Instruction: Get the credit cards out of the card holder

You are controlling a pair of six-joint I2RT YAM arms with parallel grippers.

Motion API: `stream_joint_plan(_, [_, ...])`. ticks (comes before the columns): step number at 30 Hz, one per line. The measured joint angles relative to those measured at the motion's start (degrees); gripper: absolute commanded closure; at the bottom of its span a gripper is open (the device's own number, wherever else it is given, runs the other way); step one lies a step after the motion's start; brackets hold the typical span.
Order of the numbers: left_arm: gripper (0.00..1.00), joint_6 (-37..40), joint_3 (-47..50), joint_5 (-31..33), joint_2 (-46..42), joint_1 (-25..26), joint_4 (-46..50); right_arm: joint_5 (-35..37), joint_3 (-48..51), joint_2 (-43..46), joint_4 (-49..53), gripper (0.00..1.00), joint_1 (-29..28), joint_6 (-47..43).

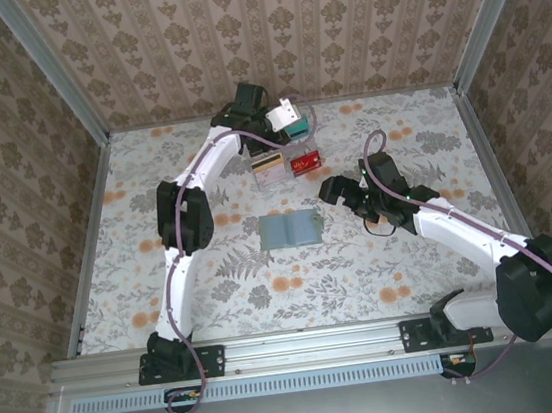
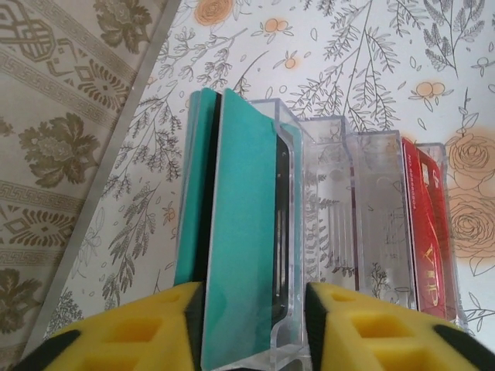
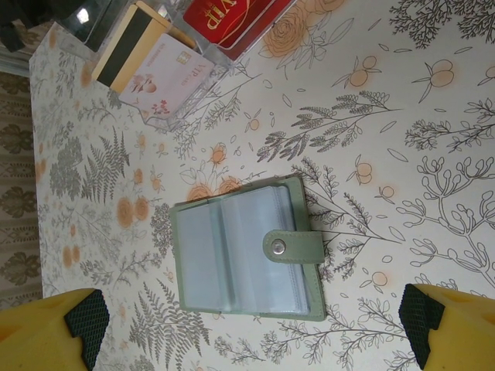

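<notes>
Yellow pads [image 2: 371, 332] of our left jaws sit closest to the lens, one at each side of a teal card [image 2: 240, 232]. That card stands on edge in the end slot of the clear boxes [image 2: 340, 201], at the far side of the counter [image 1: 414, 260]. We see the left jaws partway apart, with the card and a box wall between them. They seem to clamp nothing, though the view is too close for us to be sure that the left-hand pad is clear of the card. A red card [image 2: 425, 224] stands on edge further along the row.

From above, our left arm [image 1: 195, 206] reaches to the far boxes, and our right arm [image 1: 460, 229] ends just right of the card holder [image 1: 291, 229].

Our right jaws are spread wide and hold nothing. Their pads [image 3: 54, 332] show at the two lower corners of the wrist view, with the card holder below and between them. It lies open and flat near the middle of the counter, pale bluish-grey sleeves up. Its snap tab [image 3: 294, 247] is folded across one panel.

Beyond it, apart from it, a tan card [image 3: 128, 46] with a dark stripe and a pale flowered card [image 3: 166, 73] lean together in one clear box. The red card sits in the box beside them.
</notes>
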State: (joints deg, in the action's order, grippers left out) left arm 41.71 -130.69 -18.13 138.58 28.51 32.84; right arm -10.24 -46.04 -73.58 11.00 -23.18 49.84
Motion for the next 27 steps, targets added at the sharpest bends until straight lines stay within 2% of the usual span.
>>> stream_joint_plan(3, [0.39,-2.5,3.7,0.0,-3.9,0.0,-1.3,0.6,-0.3,-0.4,0.4,0.01,-0.4,-0.2])
stream_joint_plan(9, [0.19,-11.1,18.1,2.0,-19.3,-0.2,-8.9,3.6,-4.4,-2.9,3.2,0.02,-3.7,-1.6])
stream_joint_plan(12, [0.13,-16.7,26.6,5.1,-27.8,-0.2,-13.8,6.4,-7.5,-5.6,5.2,0.03,-6.9,-2.6])
stream_joint_plan(16, [0.0,-24.0,41.2,12.1,-39.1,-0.8,-20.7,10.1,-12.0,-11.2,7.7,0.07,-12.1,-3.7])
stream_joint_plan(22, [0.0,-37.2,56.6,21.1,-48.3,-3.4,-21.5,12.6,-19.1,-22.1,11.5,0.23,-18.5,-5.1])
stream_joint_plan(27, [0.0,-49.4,68.0,22.6,-53.7,-7.7,-21.6,12.2,-25.7,-31.3,14.1,0.3,-20.1,-5.2])
